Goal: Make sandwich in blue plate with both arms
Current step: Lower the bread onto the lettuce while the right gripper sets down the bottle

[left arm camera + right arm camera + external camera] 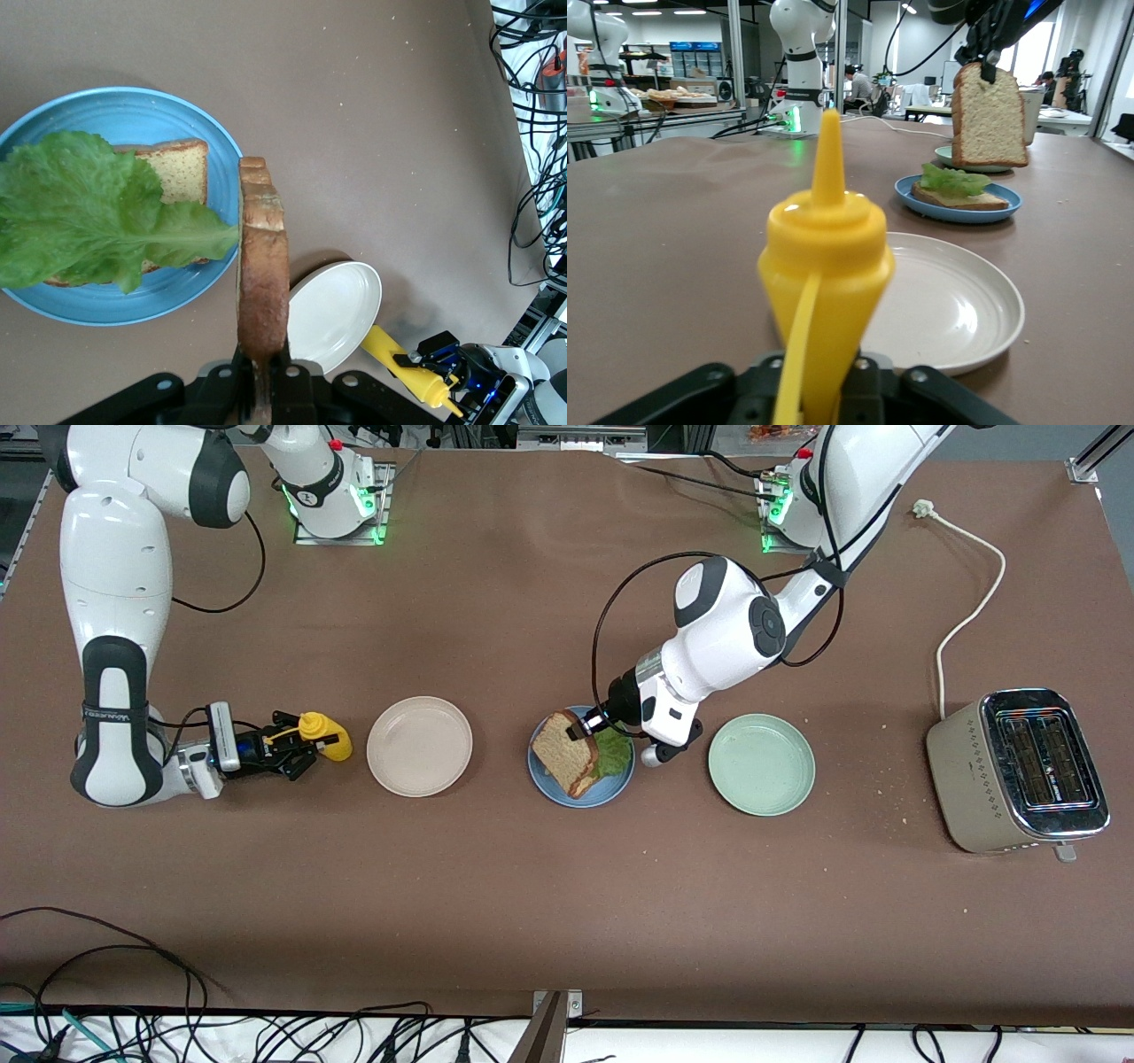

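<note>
Blue plate (567,793) sits mid-bench, between the cream-white plate (419,746) toward the right arm's end and the mint-green plate (761,764) toward the left arm's end. On it: a bottom bread slice (177,168) with a lettuce leaf (97,208) on top, leaf hanging over the slice edge.

Left gripper (585,728) is over the blue plate, clamped tight on a second bread slice (567,751). The slice is held on edge, upright, crust toward the wrist camera, up in the air above the plate and not touching the lettuce. In the right wrist view it hangs clear above the plate, with a gap below it.

Right gripper (297,751) is low at the right arm's end of the bench, beside the cream-white plate, fingers around a yellow mustard bottle (323,735). Bottle stands upright between the fingers, nozzle up; cannot tell if the grip is firm or loosening. Right arm is there at the bottle.

Room: the three plates are in a row, apart from each other, with bare bench between. Toaster (1019,771) at the left arm's end, well apart from the mint-green plate, its white cord (970,602) running toward the arm bases. Crumbs near the toaster. Wide bare bench nearer the front camera; cables along that edge.
</note>
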You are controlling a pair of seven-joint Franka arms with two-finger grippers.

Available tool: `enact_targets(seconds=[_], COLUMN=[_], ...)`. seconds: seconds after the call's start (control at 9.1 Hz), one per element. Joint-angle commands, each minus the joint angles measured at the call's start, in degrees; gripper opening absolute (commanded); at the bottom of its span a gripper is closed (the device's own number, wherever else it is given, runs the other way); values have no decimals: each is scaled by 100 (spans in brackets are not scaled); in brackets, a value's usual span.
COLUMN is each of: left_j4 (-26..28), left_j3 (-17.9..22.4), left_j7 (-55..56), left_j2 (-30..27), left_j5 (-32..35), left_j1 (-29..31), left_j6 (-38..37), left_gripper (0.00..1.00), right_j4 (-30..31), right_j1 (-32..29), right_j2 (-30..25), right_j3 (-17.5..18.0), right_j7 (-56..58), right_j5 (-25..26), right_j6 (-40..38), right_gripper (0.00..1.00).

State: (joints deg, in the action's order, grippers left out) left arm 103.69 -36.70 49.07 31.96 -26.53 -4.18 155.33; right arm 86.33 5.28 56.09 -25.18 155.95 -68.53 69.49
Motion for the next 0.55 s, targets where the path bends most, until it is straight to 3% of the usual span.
enact_targets(seconds=[0.0, 0.22, 0.44], left_j4=[2, 89, 125], left_j3=[58, 58, 84], left_j7=[-20, -29, -29], left_j2=[64, 108, 187], left_j5=[-81, -81, -81], left_j1=[-65, -91, -144], left_j6=[85, 77, 77], left_gripper=[0, 0, 0], right_j4=[-81, -107, -116], right_j1=[-316, -658, -844], right_j2=[104, 104, 95], right_j3=[14, -39, -484], right_j7=[295, -71, -537], right_j5=[-108, 233, 384], right_j6=[-50, 21, 82], right_gripper=[100, 100, 100])
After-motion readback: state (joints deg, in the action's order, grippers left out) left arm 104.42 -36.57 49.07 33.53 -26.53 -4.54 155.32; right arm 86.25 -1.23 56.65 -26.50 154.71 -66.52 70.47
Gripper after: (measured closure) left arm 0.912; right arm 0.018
